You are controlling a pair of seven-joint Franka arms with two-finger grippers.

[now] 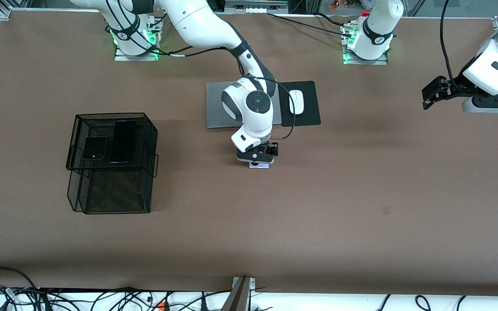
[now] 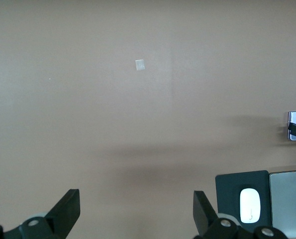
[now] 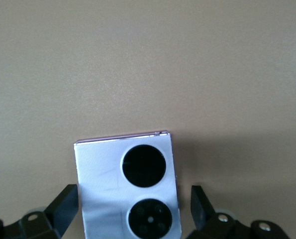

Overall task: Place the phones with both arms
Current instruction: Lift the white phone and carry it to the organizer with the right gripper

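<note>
The lilac-white phone (image 1: 261, 165) with two black circles lies flat on the brown table, nearer to the front camera than the laptop. My right gripper (image 1: 257, 159) is low over it. In the right wrist view the phone (image 3: 103, 174) lies between the open fingers (image 3: 63, 204) of the right gripper (image 3: 133, 194), which stand beside its two edges. The small squarish black phone (image 1: 95, 148) and the long slim black phone (image 1: 122, 141) lie side by side on the upper tier of a black mesh basket (image 1: 76, 138). My left gripper (image 1: 430, 97) is open and empty, up in the air at the left arm's end of the table; the left wrist view (image 2: 136, 196) shows bare table under it.
A silver laptop (image 1: 214, 106) lies closed by the robots' bases, with a white mouse (image 1: 296, 102) on a black pad (image 1: 310, 108) beside it. The mouse (image 2: 250, 204) and pad show in the left wrist view too. A small tape mark (image 1: 385, 210) is on the table.
</note>
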